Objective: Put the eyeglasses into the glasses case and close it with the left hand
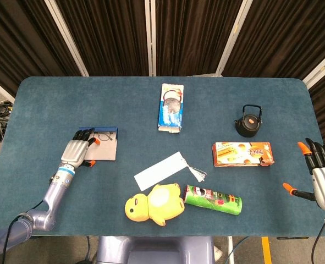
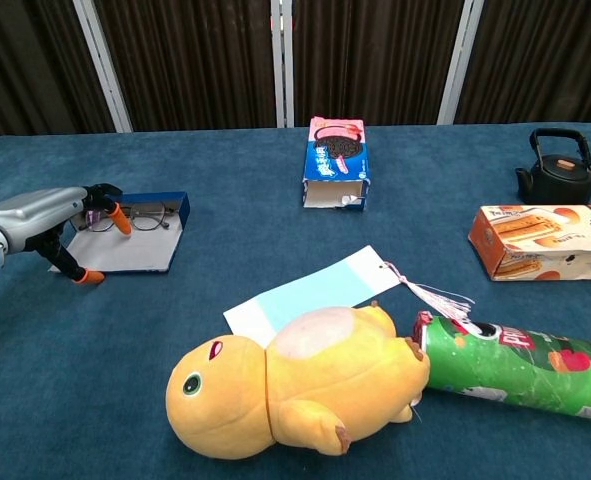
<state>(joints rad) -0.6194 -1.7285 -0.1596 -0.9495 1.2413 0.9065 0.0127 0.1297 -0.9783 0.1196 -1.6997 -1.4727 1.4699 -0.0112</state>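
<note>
Looking down from the head view, the left hand [image 1: 77, 149] lies over the open glasses case [image 1: 102, 146], fingers on the eyeglasses [image 1: 104, 137] inside; whether it grips them I cannot tell. The right hand [image 1: 319, 175] hangs wide, holding nothing. In the chest view, the eyeglasses [image 2: 140, 216] sit in the case's far end.

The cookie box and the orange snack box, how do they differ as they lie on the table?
The cookie box is blue and pink; the orange snack box is orange with a pale top. The cookie box lies lengthwise, pointing away from the robot, at the table's far middle, while the orange snack box lies crosswise on the right, near the black teapot. Both are long cardboard cartons lying flat, untouched by either hand.
</note>
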